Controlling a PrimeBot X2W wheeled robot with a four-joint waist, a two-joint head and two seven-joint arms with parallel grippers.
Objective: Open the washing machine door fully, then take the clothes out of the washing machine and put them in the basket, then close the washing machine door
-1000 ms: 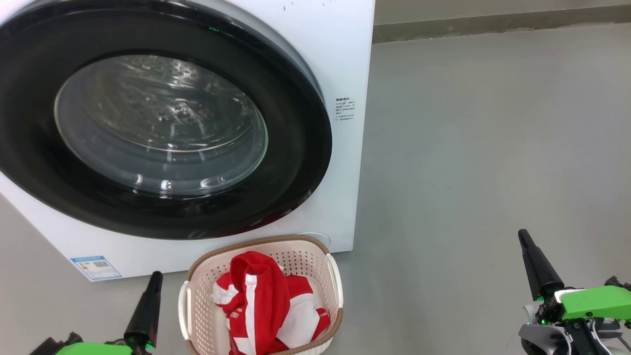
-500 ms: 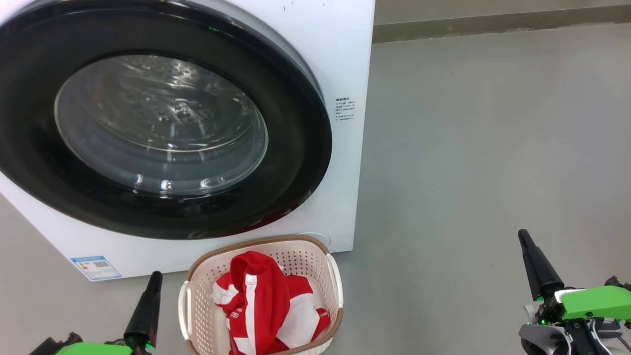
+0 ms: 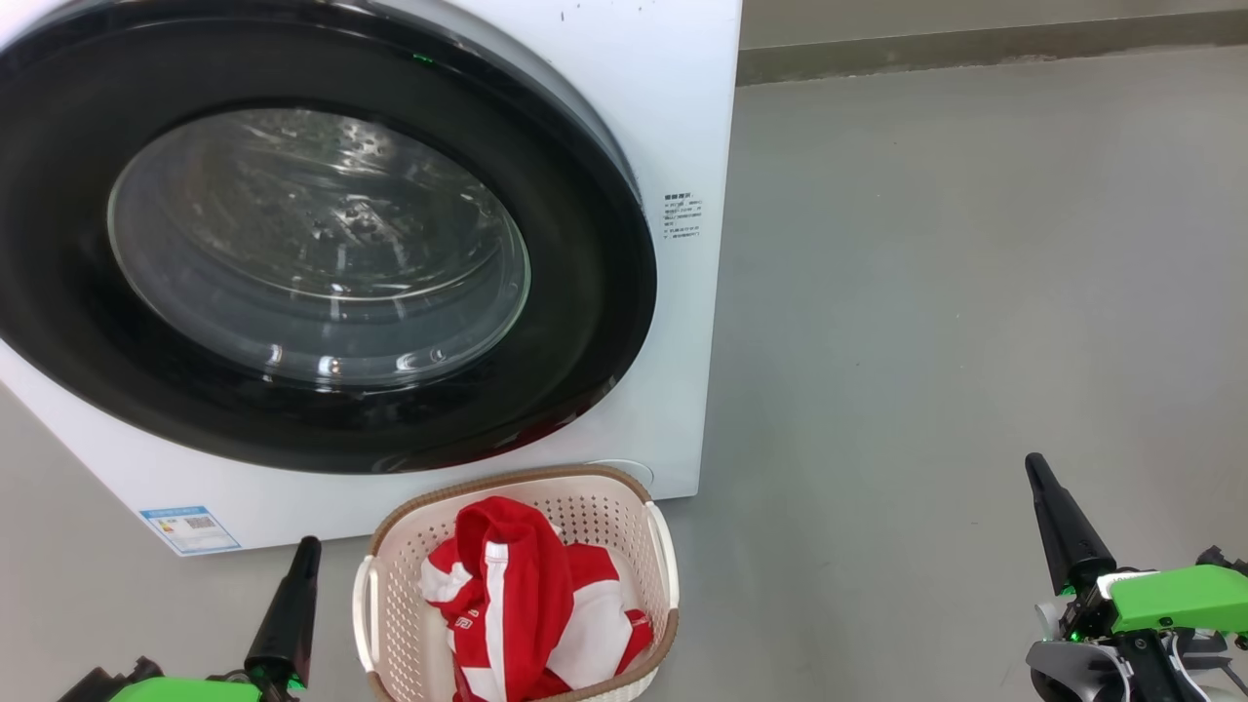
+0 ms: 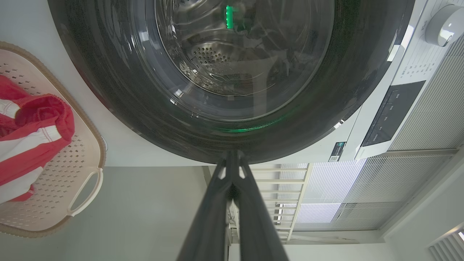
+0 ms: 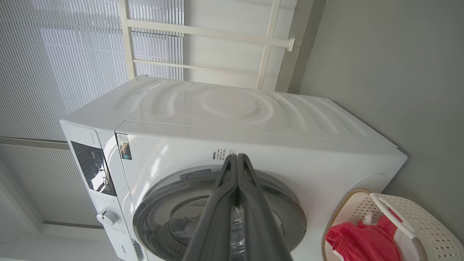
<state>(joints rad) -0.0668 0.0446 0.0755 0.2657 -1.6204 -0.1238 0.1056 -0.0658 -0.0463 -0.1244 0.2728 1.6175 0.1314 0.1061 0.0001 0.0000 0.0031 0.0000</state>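
- Clothes (image 3: 526,595) lie in the basket (image 3: 604,485), just near of the washing machine (image 3: 682,117).
- Closing step seems done: the washing machine door (image 3: 585,292) looks shut.
- Both the left gripper (image 3: 310,548) and the right gripper (image 3: 1035,466) are clenched on nothing; likely 0 moves remain.

the door (image 3: 585,322) lies closed flat against the machine (image 3: 682,97), so you have no way inside. just below it the basket (image 3: 507,478), heaped with clothes (image 3: 517,585), blocks the low middle. to the right of both, open floor (image 3: 926,292) gives you wide passage as far as the wall (image 3: 975,15)
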